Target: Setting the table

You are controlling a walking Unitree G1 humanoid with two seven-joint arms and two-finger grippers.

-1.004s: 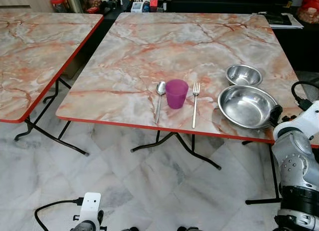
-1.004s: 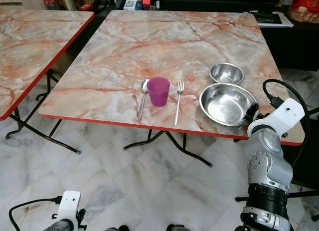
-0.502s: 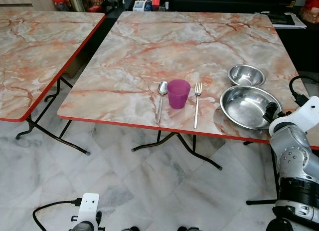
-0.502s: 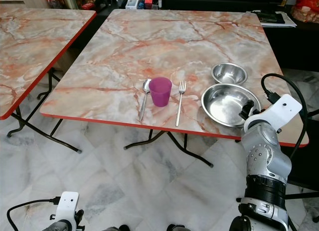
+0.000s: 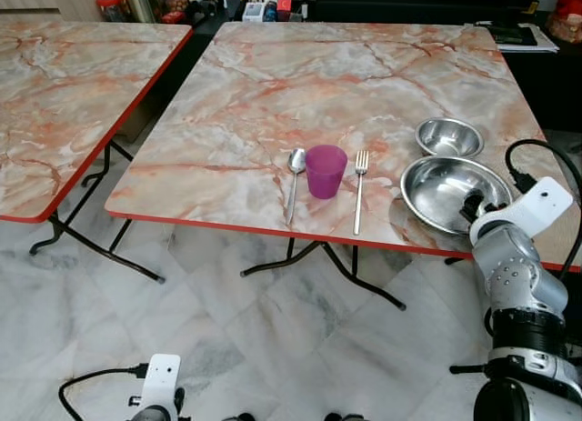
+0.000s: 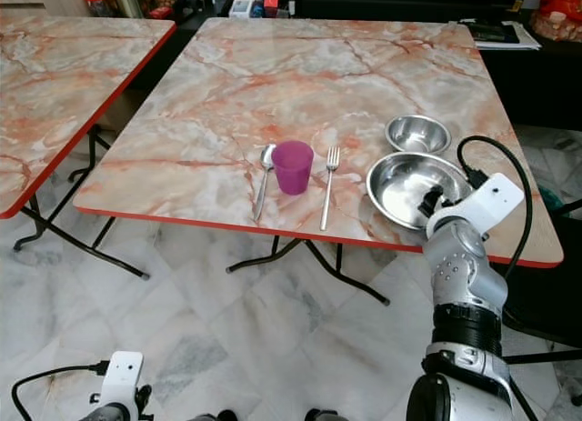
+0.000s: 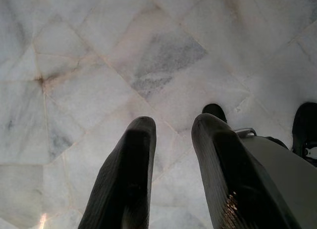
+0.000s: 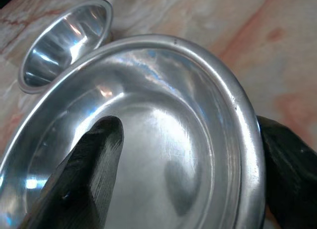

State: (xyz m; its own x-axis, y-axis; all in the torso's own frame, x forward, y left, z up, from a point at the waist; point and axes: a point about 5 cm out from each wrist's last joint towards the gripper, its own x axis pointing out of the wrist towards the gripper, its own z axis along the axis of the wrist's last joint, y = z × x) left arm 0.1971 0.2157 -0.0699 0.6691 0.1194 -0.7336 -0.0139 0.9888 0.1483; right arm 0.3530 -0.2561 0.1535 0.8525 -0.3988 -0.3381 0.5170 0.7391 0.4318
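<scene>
On marble table: two steel bowls, large and small; one purple plastic cup, spoon, fork. My right gripper straddles the large bowl's rim, shifted left since earlier; my left gripper hangs spread.

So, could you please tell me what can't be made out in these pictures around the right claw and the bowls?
- Whether the right claw actually pinches the large bowl: the right wrist view shows fingers straddling the rim, contact unclear.
- In the eye views, the right arm covers the large bowl's near rim.
- The small bowl: partly hidden by the large bowl in the right wrist view.
- Items beyond the table: too small.
</scene>
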